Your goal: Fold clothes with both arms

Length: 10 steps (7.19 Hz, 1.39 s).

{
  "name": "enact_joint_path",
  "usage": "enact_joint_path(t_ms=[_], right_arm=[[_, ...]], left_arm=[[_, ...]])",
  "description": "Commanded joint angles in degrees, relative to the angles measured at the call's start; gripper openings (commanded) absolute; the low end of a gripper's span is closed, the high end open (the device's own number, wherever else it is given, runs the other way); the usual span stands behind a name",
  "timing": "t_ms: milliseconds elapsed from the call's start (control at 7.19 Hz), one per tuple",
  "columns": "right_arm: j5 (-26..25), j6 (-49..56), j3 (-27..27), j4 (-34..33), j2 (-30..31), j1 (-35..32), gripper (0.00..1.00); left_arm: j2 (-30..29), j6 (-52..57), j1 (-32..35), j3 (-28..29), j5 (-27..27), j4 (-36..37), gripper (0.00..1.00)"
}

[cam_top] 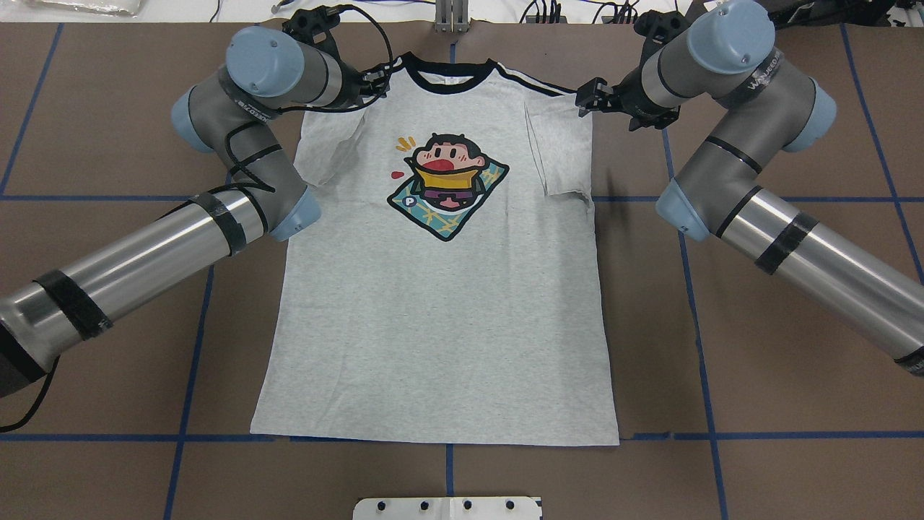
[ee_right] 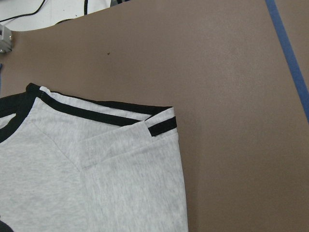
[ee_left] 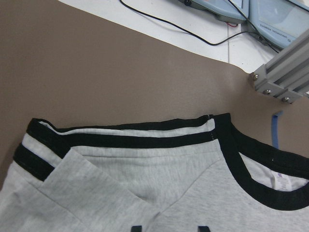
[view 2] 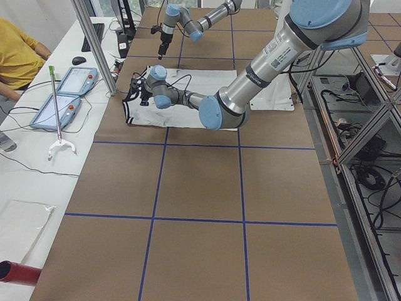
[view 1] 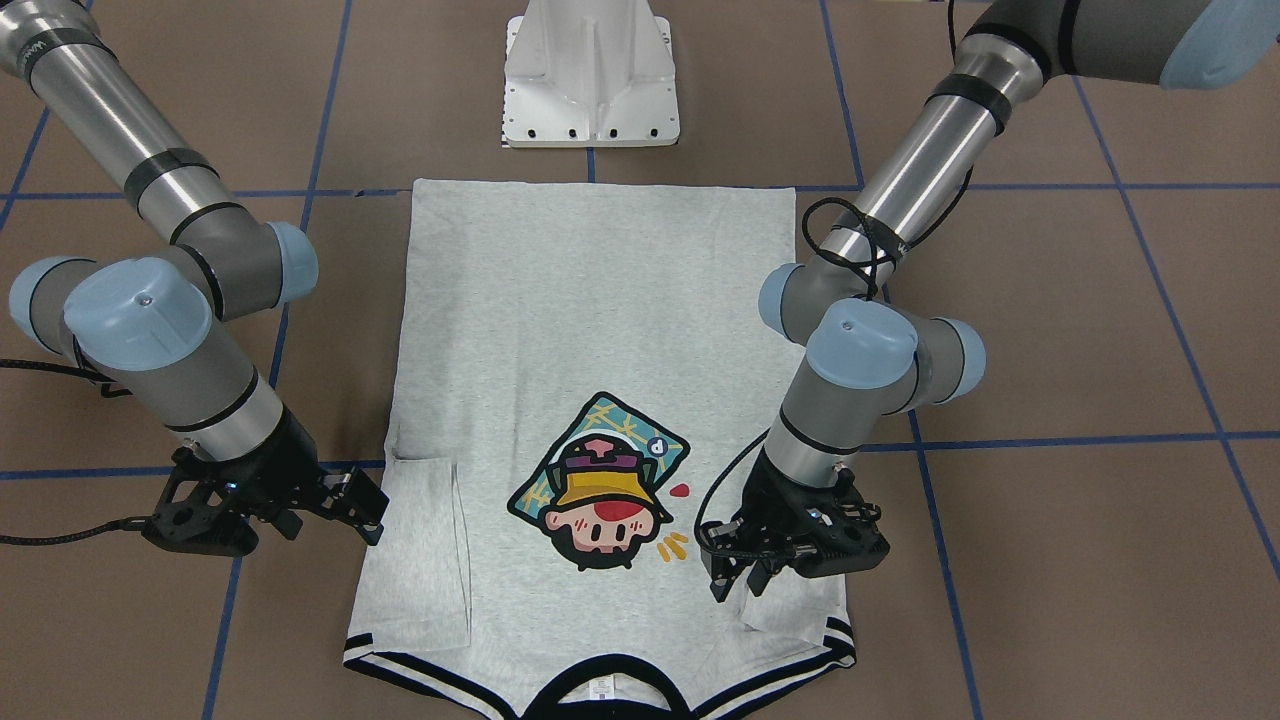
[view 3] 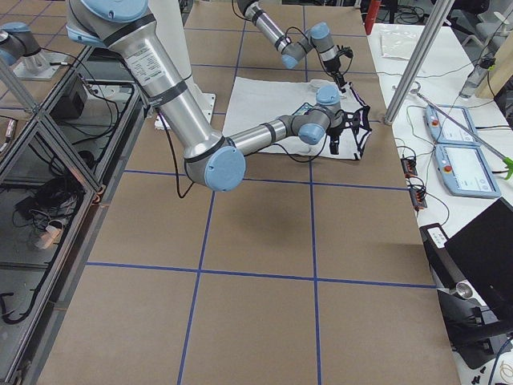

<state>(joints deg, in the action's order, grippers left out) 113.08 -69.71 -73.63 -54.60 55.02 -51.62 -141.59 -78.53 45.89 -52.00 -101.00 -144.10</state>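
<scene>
Table (cam_top: pixel 794 375): brown surface crossed by blue tape lines.
Left arm (cam_top: pixel 144 263): reaches to the shirt's collar end.
Right arm (cam_top: pixel 816 260): reaches to the opposite shoulder.
T-shirt (cam_top: pixel 440 310): flat at the table's middle, print up, hem toward the white pedestal base (view 1: pixel 592 80), both sleeves folded in onto the body.
Left gripper (view 1: pixel 738 585): fingers apart, gripping nothing, low over the folded sleeve (cam_top: pixel 328 148).
Right gripper (view 1: pixel 362 508): fingers spread, empty, just beside the other folded sleeve (view 1: pixel 430 540).
</scene>
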Motion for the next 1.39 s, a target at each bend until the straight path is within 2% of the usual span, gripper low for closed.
enact_joint_path(t_ms=[0,139,417,557,696,835,974,1113,1252], right_arm=[[0.56,-1.64,-7.71,-0.41,5.59,0.28,1.00],[0.56,-7.48,-13.07,-0.59,9.37,2.03,1.00],[-1.44,-19.09,-23.96,-7.49,13.60,7.81,0.99],[-7.64,-24.19,-31.59,-12.84,17.11,13.59,0.99],[-14.75,-28.42,-40.19,-20.99,20.53,20.69,0.99],[-19.26,-37.25,-45.33,-28.03,21.26,27.55,0.98],[-23.65,-46.73,-46.94,-29.49,22.05,33.80,0.98],[-29.96,-51.79,-47.13,-29.68,24.59,41.08,0.97],[-32.29,-53.32,-47.48,-29.94,25.57,44.90,0.97]], left_arm=[[6.99,-0.22,-0.44,-16.29,-6.18,6.86,0.54],[10.95,-0.57,-0.54,-23.69,-8.31,8.99,0.55],[18.07,-0.57,-1.06,-35.92,-12.70,13.03,0.58],[22.46,-0.57,-1.24,-41.63,-13.25,13.32,0.62],[27.11,-0.57,-1.59,-46.56,-14.04,13.41,0.63],[30.03,-0.57,-1.68,-48.70,-14.48,13.32,0.64],[30.84,-0.49,-1.77,-48.72,-14.57,13.32,0.64],[31.20,-0.48,-1.94,-48.55,-14.49,13.32,0.64],[32.07,-0.22,-2.03,-48.20,-14.49,13.24,0.65]])
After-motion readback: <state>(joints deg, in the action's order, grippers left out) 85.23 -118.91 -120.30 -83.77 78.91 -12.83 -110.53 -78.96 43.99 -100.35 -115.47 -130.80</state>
